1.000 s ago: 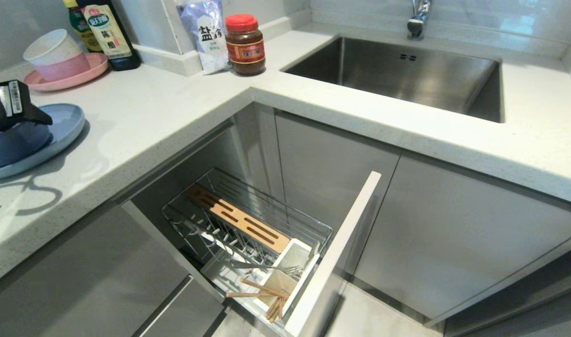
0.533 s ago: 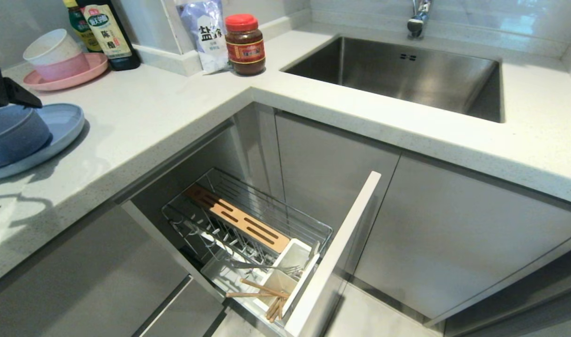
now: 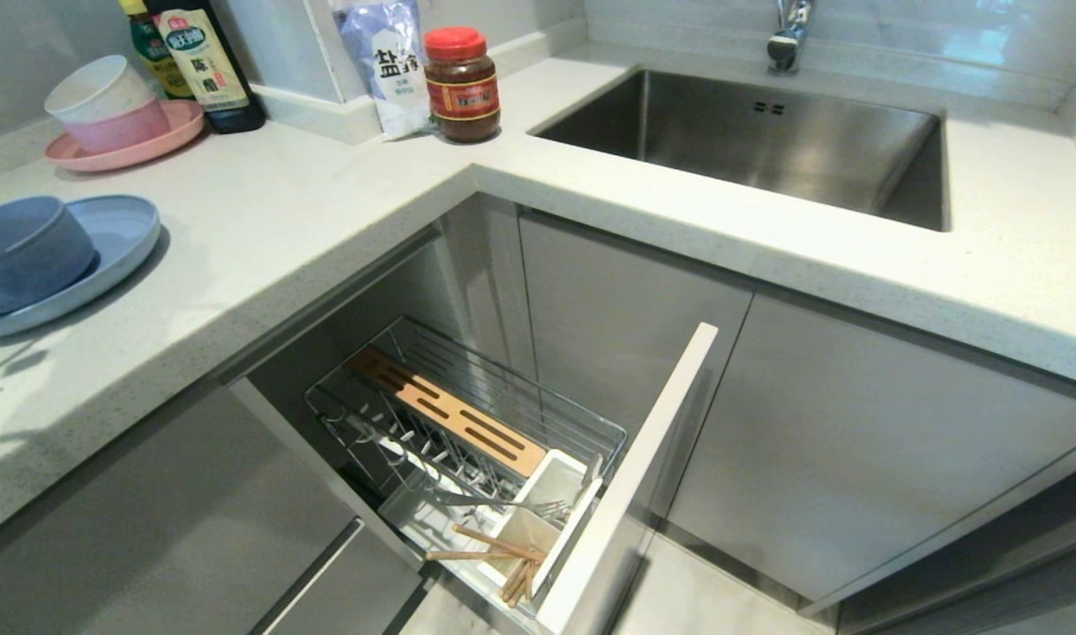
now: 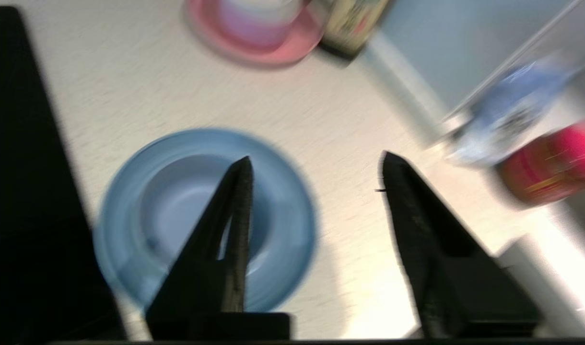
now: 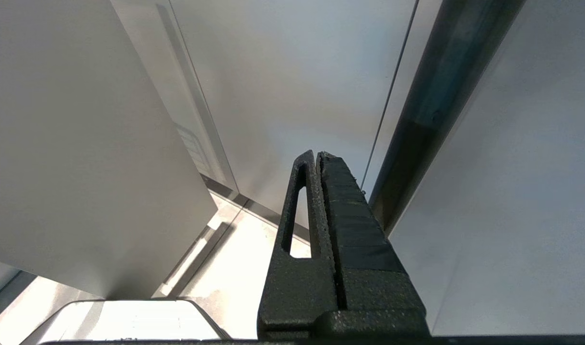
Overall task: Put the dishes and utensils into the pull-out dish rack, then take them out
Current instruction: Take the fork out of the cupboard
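Above the desk, my left gripper (image 4: 316, 167): released, empty.
Bowl (image 3: 26, 251): on blue plate (image 3: 119, 238), nine o'clock.
Chopsticks (image 3: 503, 551), fork (image 3: 511, 505): in rack (image 3: 467, 414).
Tip: I'd retreat straight up.

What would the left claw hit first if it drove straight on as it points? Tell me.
Likely the bare counter just beside the blue plate. The left claw hangs open above it, one finger over the bowl. Blur leaves depth uncertain.
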